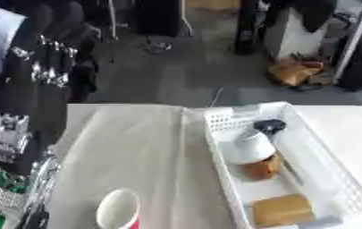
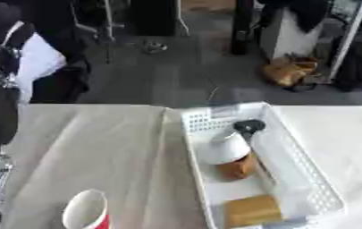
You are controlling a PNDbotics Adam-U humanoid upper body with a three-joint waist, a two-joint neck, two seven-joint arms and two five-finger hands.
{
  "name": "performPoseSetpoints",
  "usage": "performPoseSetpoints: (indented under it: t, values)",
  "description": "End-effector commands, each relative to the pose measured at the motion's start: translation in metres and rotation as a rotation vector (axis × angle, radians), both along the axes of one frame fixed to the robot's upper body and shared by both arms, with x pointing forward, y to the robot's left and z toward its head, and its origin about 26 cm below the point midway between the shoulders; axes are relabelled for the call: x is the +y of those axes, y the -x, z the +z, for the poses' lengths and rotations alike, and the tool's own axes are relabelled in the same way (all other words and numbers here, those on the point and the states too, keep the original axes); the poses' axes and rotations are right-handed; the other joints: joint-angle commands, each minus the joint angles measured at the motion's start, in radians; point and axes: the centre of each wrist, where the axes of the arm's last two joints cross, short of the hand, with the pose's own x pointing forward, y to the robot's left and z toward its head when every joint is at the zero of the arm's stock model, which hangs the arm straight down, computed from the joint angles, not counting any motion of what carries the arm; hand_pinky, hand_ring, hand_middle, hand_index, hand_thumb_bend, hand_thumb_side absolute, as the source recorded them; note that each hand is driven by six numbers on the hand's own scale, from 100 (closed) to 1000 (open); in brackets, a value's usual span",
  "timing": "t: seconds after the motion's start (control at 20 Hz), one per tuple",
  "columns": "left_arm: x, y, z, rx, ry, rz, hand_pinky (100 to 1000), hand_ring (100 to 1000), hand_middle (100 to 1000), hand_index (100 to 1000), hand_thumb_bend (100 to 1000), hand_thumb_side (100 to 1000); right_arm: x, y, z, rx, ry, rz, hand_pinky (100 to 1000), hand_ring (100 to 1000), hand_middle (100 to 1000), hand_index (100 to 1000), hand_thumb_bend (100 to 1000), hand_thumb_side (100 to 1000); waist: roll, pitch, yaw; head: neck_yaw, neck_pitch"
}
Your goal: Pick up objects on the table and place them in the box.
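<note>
A red paper cup with a white inside stands on the table near the front edge, left of the white perforated box. Inside the box lie a small black object at the far end, a brown container with a white top in the middle, and a tan block at the near end. My left hand, black with silver joints, is raised at the far left, above and well behind the cup and holding nothing that I can see. My right hand shows in neither view.
A pale wrinkled cloth covers the table between my left arm and the box. More white table surface lies right of the box. Beyond the far edge are grey floor, dark furniture and brown bags.
</note>
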Motion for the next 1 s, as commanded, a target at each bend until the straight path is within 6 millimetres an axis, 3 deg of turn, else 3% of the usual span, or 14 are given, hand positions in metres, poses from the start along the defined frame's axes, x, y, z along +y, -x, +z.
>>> performPoseSetpoints:
  t: [0.05, 0.25, 0.45, 0.5, 0.6, 0.8, 1.0]
  values:
    - [0.006, 0.003, 0.003, -0.031, -0.007, 0.038, 999, 1000, 928, 961, 100, 933, -0.001, 0.006, 0.011, -0.039, 0.025, -0.011, 703, 806, 724, 682, 100, 1000, -0.001, -0.018, -0.002, -0.004, -0.006]
    - [0.015, 0.005, 0.003, -0.035, -0.174, 0.149, 1000, 1000, 975, 1000, 100, 887, -0.002, 0.006, 0.011, -0.036, 0.031, -0.016, 703, 805, 724, 682, 100, 1000, 0.001, -0.021, -0.003, -0.005, 0.009]
    - [0.027, 0.008, 0.009, -0.051, -0.663, 0.277, 1000, 1000, 1000, 1000, 100, 842, -0.004, 0.008, 0.01, -0.024, 0.05, -0.034, 704, 805, 724, 682, 100, 1000, 0.016, -0.043, 0.003, -0.007, 0.04]
    - [0.03, 0.009, 0.013, -0.065, -0.779, 0.289, 1000, 1000, 1000, 1000, 100, 785, -0.005, 0.008, 0.01, -0.019, 0.055, -0.038, 704, 805, 724, 681, 100, 1000, 0.024, -0.052, 0.005, -0.005, 0.052]
    - [0.035, 0.011, 0.02, -0.106, -0.955, 0.298, 1000, 1000, 1000, 1000, 100, 757, -0.005, 0.008, 0.009, -0.012, 0.061, -0.044, 705, 805, 724, 681, 100, 1000, 0.035, -0.065, 0.011, 0.0, 0.07]
    - [0.042, 0.013, 0.031, -0.165, -1.165, 0.284, 1000, 1000, 1000, 1000, 100, 748, -0.005, 0.008, 0.008, -0.007, 0.072, -0.044, 705, 805, 723, 680, 100, 1000, 0.052, -0.089, 0.018, 0.011, 0.096]
    - [0.056, 0.003, 0.026, -0.117, -1.282, 0.29, 1000, 1000, 1000, 1000, 100, 749, -0.005, 0.008, 0.008, -0.005, 0.079, -0.043, 704, 803, 720, 677, 100, 1000, 0.065, -0.107, 0.017, 0.019, 0.113]
